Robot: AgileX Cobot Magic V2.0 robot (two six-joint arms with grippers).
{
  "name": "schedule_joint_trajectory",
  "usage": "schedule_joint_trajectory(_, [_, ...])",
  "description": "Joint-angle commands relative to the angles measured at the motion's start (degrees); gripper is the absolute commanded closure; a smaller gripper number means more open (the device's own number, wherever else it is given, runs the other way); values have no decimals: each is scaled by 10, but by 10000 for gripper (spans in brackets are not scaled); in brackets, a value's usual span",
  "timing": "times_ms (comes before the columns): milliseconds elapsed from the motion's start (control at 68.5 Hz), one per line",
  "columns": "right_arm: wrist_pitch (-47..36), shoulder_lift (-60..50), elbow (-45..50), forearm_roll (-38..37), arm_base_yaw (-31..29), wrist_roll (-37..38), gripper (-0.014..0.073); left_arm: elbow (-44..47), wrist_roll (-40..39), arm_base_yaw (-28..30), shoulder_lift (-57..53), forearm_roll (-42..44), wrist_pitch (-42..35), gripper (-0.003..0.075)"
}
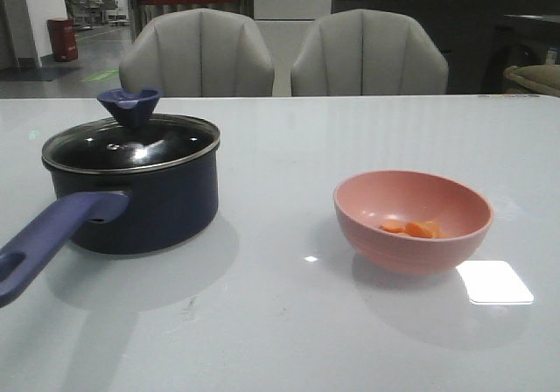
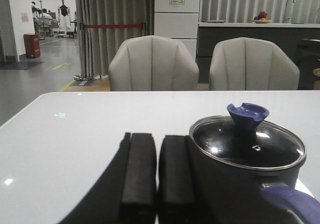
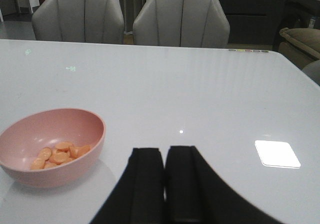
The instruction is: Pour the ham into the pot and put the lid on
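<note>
The dark navy pot (image 1: 149, 208) stands on the left of the white table, its purple-blue handle (image 1: 48, 234) pointing toward the front edge. The glass lid (image 1: 131, 143) with its flared purple-blue knob (image 1: 129, 105) sits on the pot. The ham (image 1: 413, 228), a few orange slices, lies in a pink bowl (image 1: 411, 221) on the right. My left gripper (image 2: 157, 139) is shut and empty, just beside the pot (image 2: 240, 184) and lid (image 2: 247, 144). My right gripper (image 3: 165, 151) is shut and empty, to the side of the bowl (image 3: 50, 144) with the ham (image 3: 57, 155). Neither gripper shows in the front view.
Two grey chairs (image 1: 197, 55) (image 1: 367, 55) stand behind the table's far edge. A bright light patch (image 1: 494, 283) reflects on the table beside the bowl. A counter and curtains are far behind.
</note>
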Motion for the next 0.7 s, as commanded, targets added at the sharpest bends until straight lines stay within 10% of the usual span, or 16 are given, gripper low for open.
schedule_joint_trajectory(0, [-51, -11, -3, -1, -4, 0, 436, 12, -3, 1, -11, -5, -56, 608])
schedule_joint_trajectory(263, [-51, -11, -3, -1, -4, 0, 436, -15, -2, 1, -10, -5, -183, 608])
schedule_joint_trajectory(686, [-51, -11, -3, -1, -4, 0, 436, -242, -2, 1, 126, -5, 167, 608])
